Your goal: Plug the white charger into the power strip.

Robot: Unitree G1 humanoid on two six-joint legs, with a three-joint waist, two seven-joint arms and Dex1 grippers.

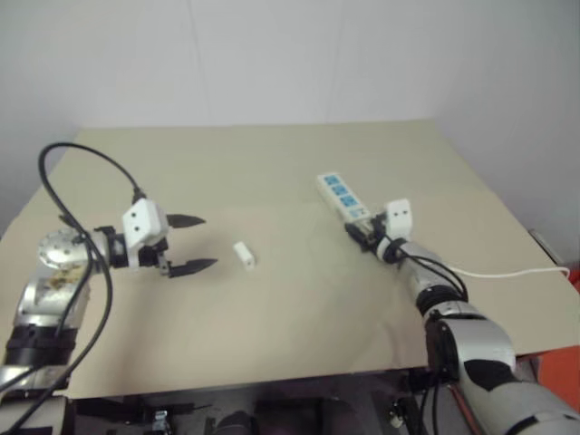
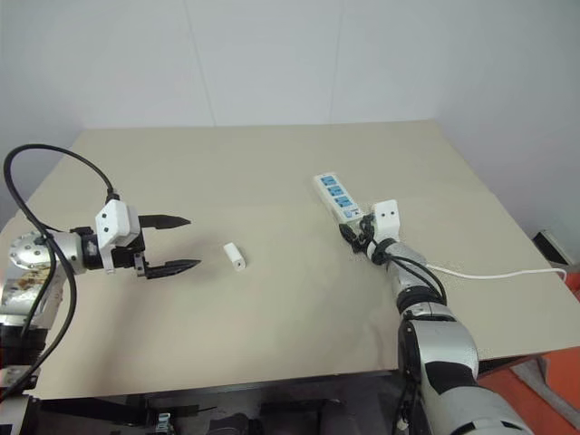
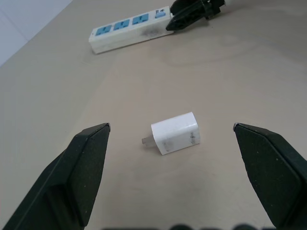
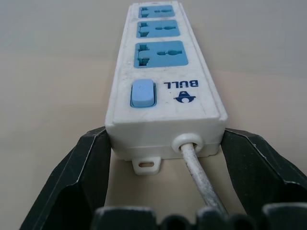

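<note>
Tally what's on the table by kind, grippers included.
Charger: 1
Power strip: 1
Blue sockets on the strip: 3
Blue switch: 1
Cord: 1
Grippers: 2, left and right
Total: 9

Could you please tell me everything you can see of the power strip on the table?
The power strip is a long, narrow bar of white plastic lying flat on the beige table, toward the robot's right. Its top carries three blue socket faces in a row, then a pale blue rocker switch and a printed BULL logo near the cord end. A thin white cord leaves that end, beside a small mounting tab. The right claw straddles this end, one black finger along each side; nothing is plugged in.
</note>
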